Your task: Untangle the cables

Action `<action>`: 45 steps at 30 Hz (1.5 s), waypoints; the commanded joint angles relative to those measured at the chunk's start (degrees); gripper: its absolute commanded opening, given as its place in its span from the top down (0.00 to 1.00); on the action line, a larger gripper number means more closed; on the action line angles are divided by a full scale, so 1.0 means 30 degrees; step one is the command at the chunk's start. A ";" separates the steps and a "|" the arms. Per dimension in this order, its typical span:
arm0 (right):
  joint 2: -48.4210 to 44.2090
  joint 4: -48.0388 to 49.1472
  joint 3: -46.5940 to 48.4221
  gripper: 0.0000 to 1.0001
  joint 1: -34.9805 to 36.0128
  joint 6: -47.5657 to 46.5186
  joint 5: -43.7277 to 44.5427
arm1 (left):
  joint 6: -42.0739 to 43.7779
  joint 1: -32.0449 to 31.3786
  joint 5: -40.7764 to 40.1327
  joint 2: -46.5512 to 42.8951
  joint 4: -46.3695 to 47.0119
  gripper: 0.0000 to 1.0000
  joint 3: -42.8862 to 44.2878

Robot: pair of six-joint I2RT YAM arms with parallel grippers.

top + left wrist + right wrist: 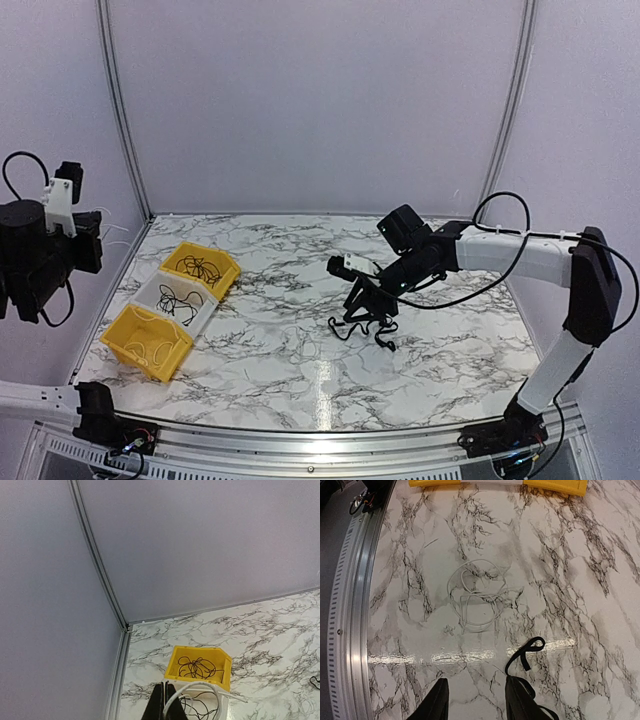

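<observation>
A clump of black cables (362,325) lies on the marble table, right under my right gripper (360,305). In the right wrist view that gripper (477,679) is open with bare table between its fingers. One black cable loop (525,655) curls up from beside the right finger (520,700). A white cable coil (475,597) lies flat just ahead. My left gripper (166,684) is raised high at the left, shut, with a white cable (200,685) arcing out from between its fingers.
Three bins stand in a row at the table's left: a far yellow bin (228,275) with black cables, a white bin (205,310) with black cables, and a near yellow bin (150,362). A metal rail (350,605) edges the table's front.
</observation>
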 commanded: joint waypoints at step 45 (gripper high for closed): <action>0.0451 -0.0002 0.0004 0.61 -0.0057 -0.0493 -0.0273 | -1.8458 0.7227 0.4970 0.9655 -1.3278 1.00 -0.1349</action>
